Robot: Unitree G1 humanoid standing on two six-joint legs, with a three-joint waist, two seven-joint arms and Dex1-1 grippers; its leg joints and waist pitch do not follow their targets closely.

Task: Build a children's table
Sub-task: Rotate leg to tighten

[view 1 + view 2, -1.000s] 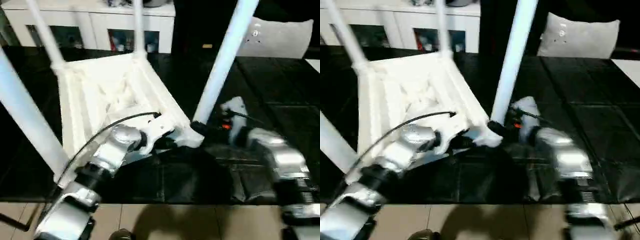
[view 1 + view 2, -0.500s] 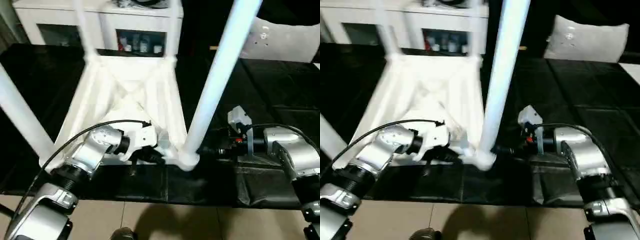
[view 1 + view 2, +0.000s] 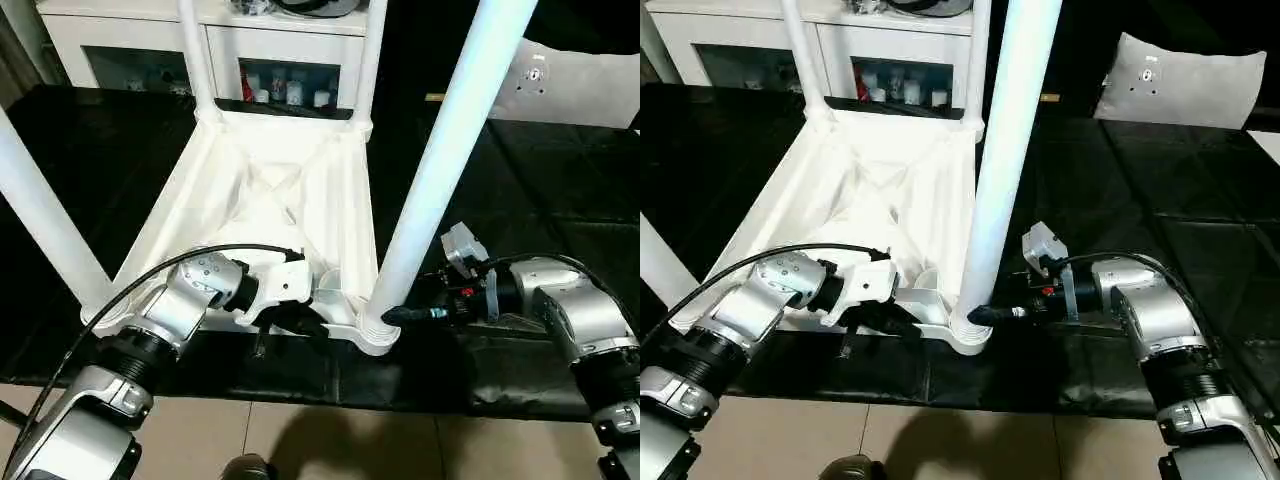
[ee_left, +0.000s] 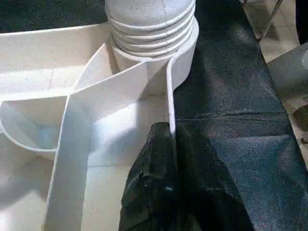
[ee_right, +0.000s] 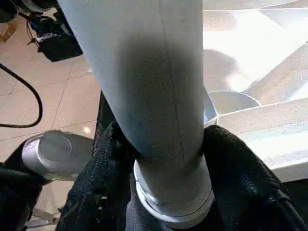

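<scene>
Left gripper (image 4: pixel 171 159) pinches children's table (image 3: pixel 270 190) rim; right gripper (image 5: pixel 163 159) clasps near leg (image 3: pixel 440 170)

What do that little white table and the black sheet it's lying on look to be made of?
The children's table looks like moulded white plastic: smooth, slightly glossy, with thin ribs on its underside and ridged ends on its legs. The black cover seems to be a thin matte fabric or non-woven sheet, judging by its creases and fine texture.

Both head cameras look steeply down over the work table's (image 3: pixel 560 180) near edge. Each wrist camera sits very close, and both frame the same corner leg (image 5: pixel 159 96) socket.
</scene>
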